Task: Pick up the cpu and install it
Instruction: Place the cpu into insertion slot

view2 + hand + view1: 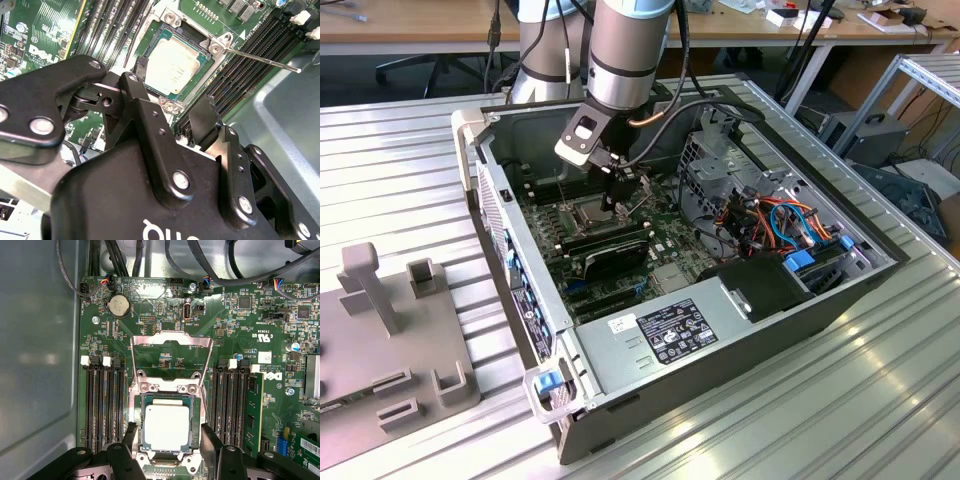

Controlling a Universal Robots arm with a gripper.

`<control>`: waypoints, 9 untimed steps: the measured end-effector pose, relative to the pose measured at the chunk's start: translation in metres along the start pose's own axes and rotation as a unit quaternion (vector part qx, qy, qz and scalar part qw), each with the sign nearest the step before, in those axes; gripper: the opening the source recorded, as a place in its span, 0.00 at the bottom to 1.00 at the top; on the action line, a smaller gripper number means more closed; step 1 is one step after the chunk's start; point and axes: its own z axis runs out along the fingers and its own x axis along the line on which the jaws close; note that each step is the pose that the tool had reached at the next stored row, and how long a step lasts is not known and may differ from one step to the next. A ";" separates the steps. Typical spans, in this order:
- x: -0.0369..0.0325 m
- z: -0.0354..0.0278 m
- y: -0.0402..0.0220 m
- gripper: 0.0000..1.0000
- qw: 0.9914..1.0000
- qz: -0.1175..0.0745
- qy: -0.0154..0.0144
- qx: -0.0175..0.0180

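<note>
Hovering low inside the computer case, jaws released and spread to either side of the cpu lying flat in its socket, retention frame standing open.

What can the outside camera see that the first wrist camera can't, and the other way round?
Exterior view: the whole computer case, the arm, a grey stand beside the case. First wrist view: the cpu sitting in its socket, a round coin battery, the lifted metal frame. Both: the green board and the open tool above it.
</note>
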 end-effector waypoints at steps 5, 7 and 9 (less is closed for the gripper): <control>0.0000 0.0000 0.0000 0.54 1.000 0.000 0.000 0.000; 0.0000 0.0000 0.0000 0.42 1.000 0.000 0.000 0.000; 0.0000 0.0000 0.0000 0.35 1.000 0.000 0.000 0.000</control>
